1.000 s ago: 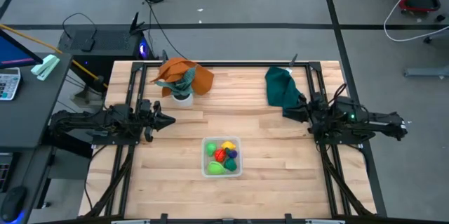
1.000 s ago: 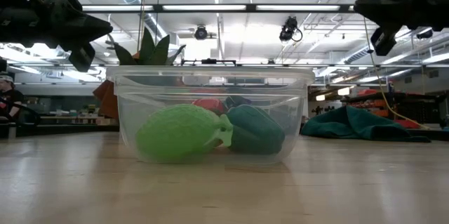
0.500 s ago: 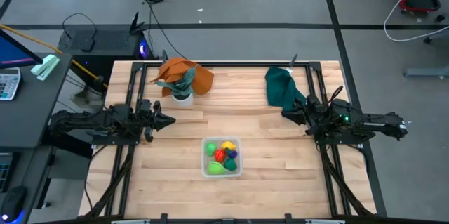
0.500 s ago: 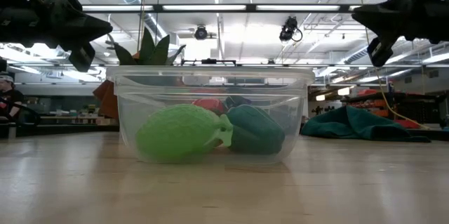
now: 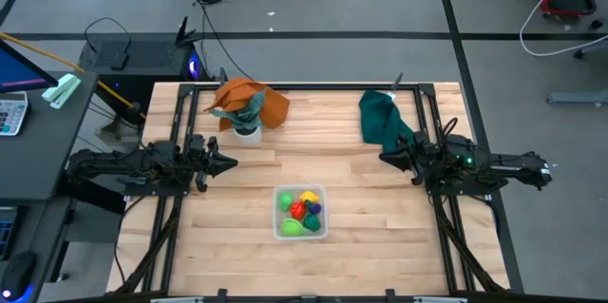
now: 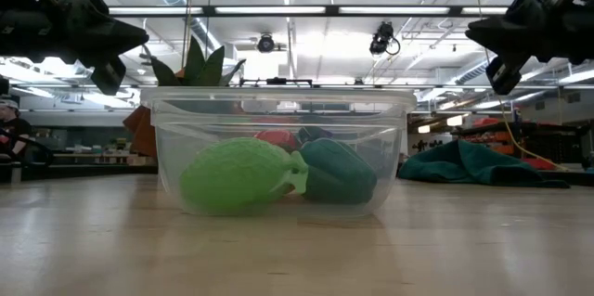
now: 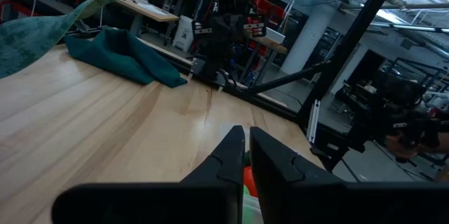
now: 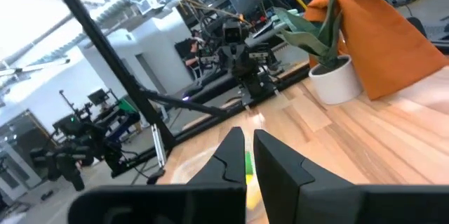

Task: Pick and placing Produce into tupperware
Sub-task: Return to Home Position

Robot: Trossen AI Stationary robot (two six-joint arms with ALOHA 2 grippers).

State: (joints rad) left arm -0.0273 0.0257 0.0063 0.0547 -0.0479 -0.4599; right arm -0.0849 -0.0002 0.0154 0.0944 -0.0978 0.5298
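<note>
Produce [image 5: 304, 210] sits in the container [image 6: 394, 138]; left gripper [image 5: 233, 161] and right gripper [image 5: 384, 158] closed, empty. Right gripper could snag the nearby green cloth [image 5: 378, 118] when retracting.

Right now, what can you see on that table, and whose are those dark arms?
Tupperware: one, clear, front middle of the table.
Produce: several pieces, green, yellow, red and purple, all inside the tupperware.
Potted plant: one, white pot, back left.
Orange cloth: one, right by the plant.
Dark green cloth: one, back right.
Table: one, light wood.
Left gripper: dark, shut, raised at left.
Right gripper: dark, shut, raised at right.
</note>
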